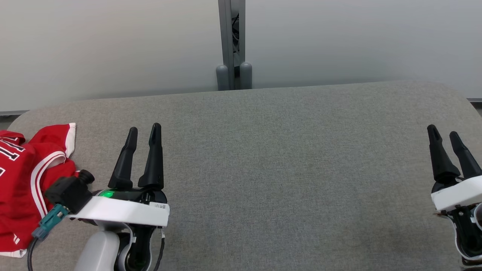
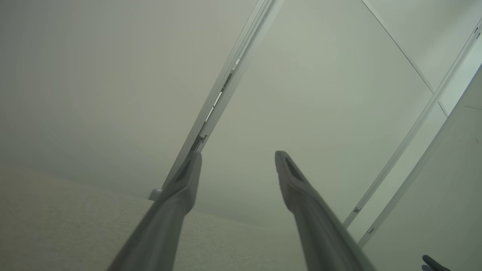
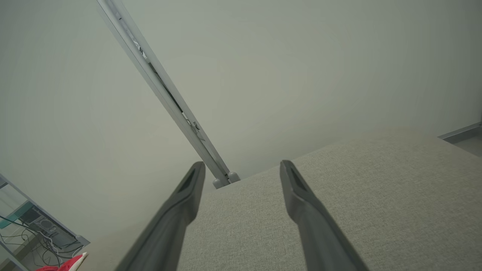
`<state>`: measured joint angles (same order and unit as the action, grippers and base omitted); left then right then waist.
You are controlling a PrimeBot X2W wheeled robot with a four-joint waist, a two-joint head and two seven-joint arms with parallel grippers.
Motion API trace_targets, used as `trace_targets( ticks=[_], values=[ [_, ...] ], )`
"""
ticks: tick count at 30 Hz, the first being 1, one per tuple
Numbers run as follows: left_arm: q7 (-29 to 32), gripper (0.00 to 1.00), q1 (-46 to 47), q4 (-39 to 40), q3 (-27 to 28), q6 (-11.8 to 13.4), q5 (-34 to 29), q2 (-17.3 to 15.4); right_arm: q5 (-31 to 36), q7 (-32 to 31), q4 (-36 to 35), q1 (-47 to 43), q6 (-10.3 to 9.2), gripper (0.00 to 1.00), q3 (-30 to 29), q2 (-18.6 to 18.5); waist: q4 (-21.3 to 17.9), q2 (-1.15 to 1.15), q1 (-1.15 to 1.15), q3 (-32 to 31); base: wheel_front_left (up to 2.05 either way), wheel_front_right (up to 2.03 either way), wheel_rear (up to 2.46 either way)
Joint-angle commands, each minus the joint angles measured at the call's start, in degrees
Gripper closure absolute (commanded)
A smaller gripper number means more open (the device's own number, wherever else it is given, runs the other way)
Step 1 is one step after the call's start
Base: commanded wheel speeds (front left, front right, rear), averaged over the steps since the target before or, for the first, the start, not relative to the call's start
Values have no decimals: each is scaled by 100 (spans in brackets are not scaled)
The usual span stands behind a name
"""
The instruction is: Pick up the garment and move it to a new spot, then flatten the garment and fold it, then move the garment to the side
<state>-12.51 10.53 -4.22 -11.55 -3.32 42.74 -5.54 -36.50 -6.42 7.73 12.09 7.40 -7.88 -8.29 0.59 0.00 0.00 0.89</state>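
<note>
The garment [image 1: 22, 180] is a red jersey with white trim and white numerals, lying crumpled at the table's far left edge. A red corner of the garment [image 3: 64, 265] also peeks in at the lower left of the right wrist view. My left gripper [image 1: 144, 131] stands open just to the right of the garment, fingers pointing away and holding nothing. My left gripper [image 2: 238, 158] faces the pale wall. Far across at the table's right edge, my right gripper [image 1: 443, 132] is open and empty. My right gripper [image 3: 243, 167] points over the table toward the wall.
The grey fabric-covered table [image 1: 286, 158] spreads wide between my two arms. Behind it stands a pale partition wall with a grey vertical post [image 1: 231, 41] at centre. A shelf with cables [image 3: 34, 226] sits beyond the table's left end.
</note>
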Motion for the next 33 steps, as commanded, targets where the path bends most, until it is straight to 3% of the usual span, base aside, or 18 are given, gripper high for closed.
trace_targets(
  ticks=[1, 13, 33],
  values=[
    [-16, 0, 117, 83, 21, 14, -56, -43, 69, 60, -120, 47, 8, 0, 16, -71, -1, 0, 0, 1, 0, 0, 0],
    [411, 0, -82, 154, 31, 205, -981, -196, 892, 329, -194, -187, 9, 0, 415, -20, -9, 0, 0, -34, 0, 0, 0],
    [859, 0, -419, 249, 260, 570, -1983, -251, 1977, 838, -136, -539, 11, 0, 689, 171, -33, 0, 0, -51, 0, 0, 0]
  ],
)
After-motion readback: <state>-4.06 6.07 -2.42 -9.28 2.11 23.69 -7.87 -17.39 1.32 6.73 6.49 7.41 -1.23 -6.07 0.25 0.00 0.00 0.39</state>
